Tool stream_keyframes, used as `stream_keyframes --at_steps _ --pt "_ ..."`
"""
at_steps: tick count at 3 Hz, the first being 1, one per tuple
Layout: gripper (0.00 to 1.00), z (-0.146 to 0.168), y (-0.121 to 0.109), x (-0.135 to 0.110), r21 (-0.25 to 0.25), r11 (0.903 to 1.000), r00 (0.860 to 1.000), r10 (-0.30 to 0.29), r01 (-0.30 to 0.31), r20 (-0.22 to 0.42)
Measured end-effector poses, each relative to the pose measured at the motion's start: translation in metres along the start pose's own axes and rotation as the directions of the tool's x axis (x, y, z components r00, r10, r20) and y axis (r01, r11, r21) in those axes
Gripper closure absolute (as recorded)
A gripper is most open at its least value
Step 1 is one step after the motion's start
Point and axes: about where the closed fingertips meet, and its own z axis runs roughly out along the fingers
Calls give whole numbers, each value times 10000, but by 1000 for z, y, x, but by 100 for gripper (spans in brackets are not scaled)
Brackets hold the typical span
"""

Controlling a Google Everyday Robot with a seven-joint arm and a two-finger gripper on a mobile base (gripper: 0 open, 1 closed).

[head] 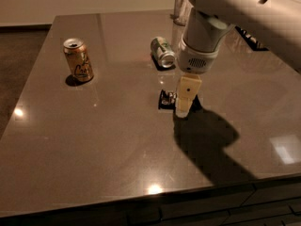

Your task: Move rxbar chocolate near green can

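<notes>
**Gripper down at the black bar, mid-counter**

The white arm's gripper point(183, 108) is low on the glossy grey-brown counter point(94, 145), right at the flat snack bar in its shiny black wrapper, the rxbar chocolate point(166, 99), whose left end pokes out beside it. Clamped on it or loose? Loose, the gripper is open. The green aluminium can point(162, 52) lies on its side just behind, near the bar but apart. Far left, an orange-gold can point(79, 60) stands upright.

Matt plastic hand point(183, 110) at glossy-wrapped rxbar chocolate point(165, 99) on polished table point(117, 145)
</notes>
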Motion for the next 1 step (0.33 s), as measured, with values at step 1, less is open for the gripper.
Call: stream_keyframes --at_steps 1 --pt "0 0 0 0 0 10000 10000 0 0 0"
